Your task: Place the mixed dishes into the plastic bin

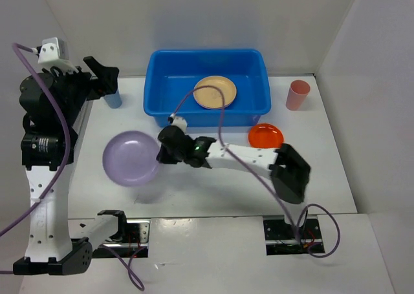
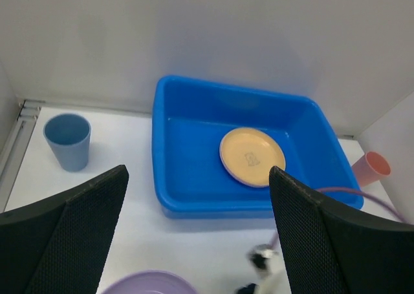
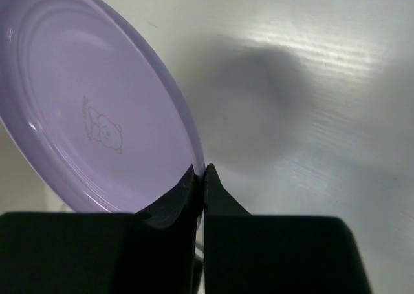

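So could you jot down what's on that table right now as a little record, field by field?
bin: blue plastic bin, at the back of the table
inside the bin: tan-yellow plate
right fingers: shut on the rim of the lavender plate, which is tilted
left fingers: open, holding nothing
outside the bin: orange plate by its front right corner, salmon-pink cup to its right, light-blue cup to its left

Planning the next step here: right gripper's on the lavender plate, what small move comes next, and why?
Probably lift the lavender plate over the near rim of the blue bin, which has room: the right gripper is shut on the plate's edge.
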`<action>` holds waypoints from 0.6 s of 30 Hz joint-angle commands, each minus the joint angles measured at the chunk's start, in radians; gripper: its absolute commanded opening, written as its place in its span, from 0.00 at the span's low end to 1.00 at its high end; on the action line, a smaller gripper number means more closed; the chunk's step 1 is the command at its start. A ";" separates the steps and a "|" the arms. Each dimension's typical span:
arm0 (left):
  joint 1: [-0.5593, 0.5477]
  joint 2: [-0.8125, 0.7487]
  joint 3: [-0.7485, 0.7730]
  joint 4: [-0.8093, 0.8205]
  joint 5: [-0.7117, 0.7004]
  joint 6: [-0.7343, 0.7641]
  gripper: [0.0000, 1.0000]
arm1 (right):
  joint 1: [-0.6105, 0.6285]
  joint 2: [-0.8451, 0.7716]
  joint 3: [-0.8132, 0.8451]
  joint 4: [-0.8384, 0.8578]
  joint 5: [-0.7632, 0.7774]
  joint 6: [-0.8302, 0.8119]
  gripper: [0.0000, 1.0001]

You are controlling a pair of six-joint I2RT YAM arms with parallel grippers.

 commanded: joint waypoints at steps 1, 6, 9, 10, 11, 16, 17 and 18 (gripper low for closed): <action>-0.002 0.012 0.100 0.109 0.015 0.014 0.95 | -0.072 -0.230 -0.010 -0.014 0.022 -0.083 0.01; -0.002 0.120 0.216 0.102 0.016 0.043 0.95 | -0.187 -0.374 0.038 -0.053 0.004 -0.146 0.01; -0.002 0.222 0.310 0.020 -0.009 0.097 0.97 | -0.342 -0.384 0.059 -0.053 -0.030 -0.174 0.01; -0.002 0.285 0.338 0.000 -0.009 0.109 0.97 | -0.431 -0.384 0.073 -0.044 -0.039 -0.192 0.01; -0.002 0.320 0.371 -0.021 -0.020 0.120 0.97 | -0.477 -0.384 0.098 -0.043 -0.053 -0.202 0.01; 0.034 0.553 0.594 -0.135 0.002 0.139 0.97 | -0.663 -0.203 0.232 -0.068 -0.114 -0.259 0.01; 0.053 0.574 0.624 -0.135 0.002 0.129 0.97 | -0.703 -0.169 0.254 -0.068 -0.128 -0.272 0.01; 0.065 0.607 0.625 -0.126 0.018 0.129 0.97 | -0.720 -0.105 0.273 -0.079 -0.145 -0.272 0.01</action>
